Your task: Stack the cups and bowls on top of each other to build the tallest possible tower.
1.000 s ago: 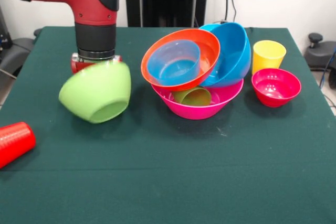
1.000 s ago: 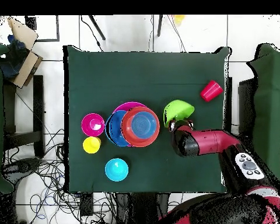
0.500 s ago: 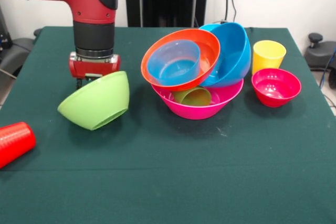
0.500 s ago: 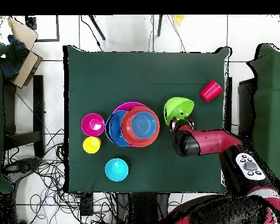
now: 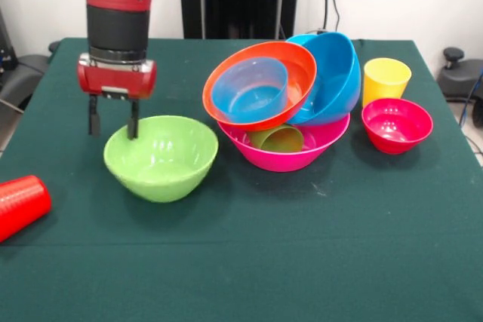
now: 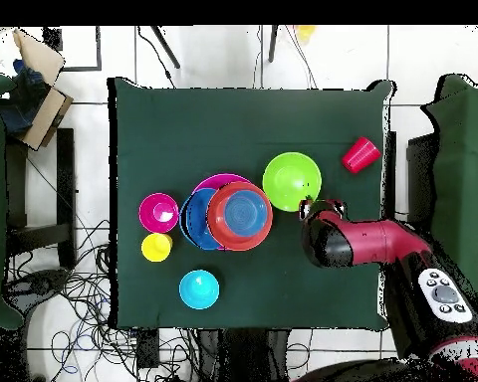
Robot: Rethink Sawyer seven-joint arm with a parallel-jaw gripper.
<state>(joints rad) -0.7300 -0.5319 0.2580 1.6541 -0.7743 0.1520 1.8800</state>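
My gripper (image 5: 113, 124) is open and empty, its two fingers hanging just over the far left rim of the lime green bowl (image 5: 161, 157), which stands upright on the table. In the overhead view the gripper (image 6: 318, 209) is beside this bowl (image 6: 292, 181). The tower (image 5: 283, 148) has the pink bowl as base, with a green cup (image 5: 277, 139), a tilted orange bowl (image 5: 294, 92) holding a small translucent blue bowl (image 5: 250, 88), and a large blue bowl (image 5: 336, 73) leaning behind. A red cup (image 5: 21, 205) lies on its side at the left.
A yellow cup (image 5: 386, 79) and a magenta-red bowl (image 5: 396, 124) stand right of the tower. A cyan bowl (image 6: 199, 289) sits upside down near the table's edge on the robot's side, shown only in the overhead view.
The lime green bowl was tilted on its side at the gripper; now it stands upright on the table. The gripper has let go, risen and shifted left.
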